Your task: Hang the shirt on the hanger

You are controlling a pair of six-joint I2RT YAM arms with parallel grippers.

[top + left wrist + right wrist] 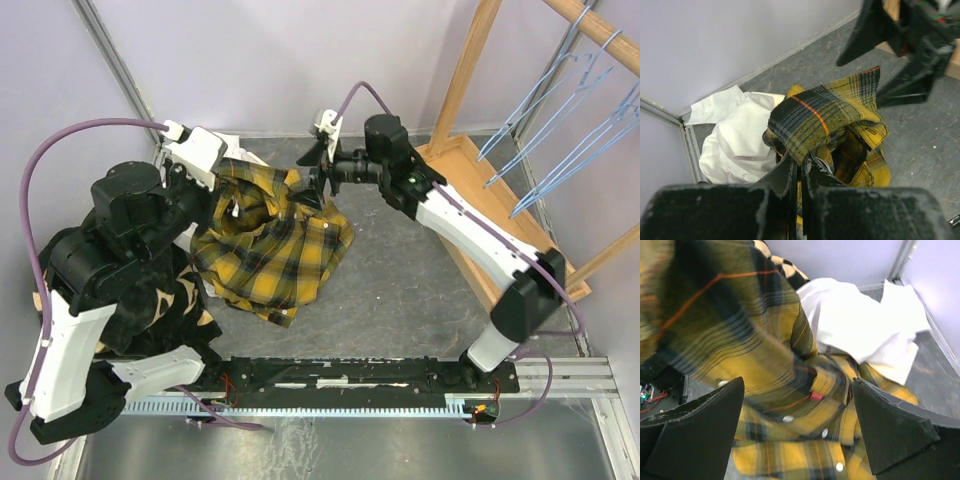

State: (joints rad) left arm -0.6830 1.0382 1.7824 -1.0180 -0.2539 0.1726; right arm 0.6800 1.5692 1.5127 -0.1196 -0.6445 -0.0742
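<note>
The yellow and black plaid shirt (272,248) lies crumpled on the grey table, its upper part lifted. My left gripper (233,200) is shut on a fold of the shirt (822,115); the fingertips (802,162) pinch the cloth from below. My right gripper (315,185) is open just right of the lifted cloth. In the right wrist view its wide-open jaws (797,410) straddle the shirt's button placket (790,440) without touching it. Several light-blue wire hangers (528,108) hang from a wooden rack at the far right, away from both grippers.
A plain white garment (740,135) lies behind the shirt near the back-left corner, also in the right wrist view (865,325). A black fleece with tan patches (165,300) lies under my left arm. The wooden rack (465,80) stands along the right side.
</note>
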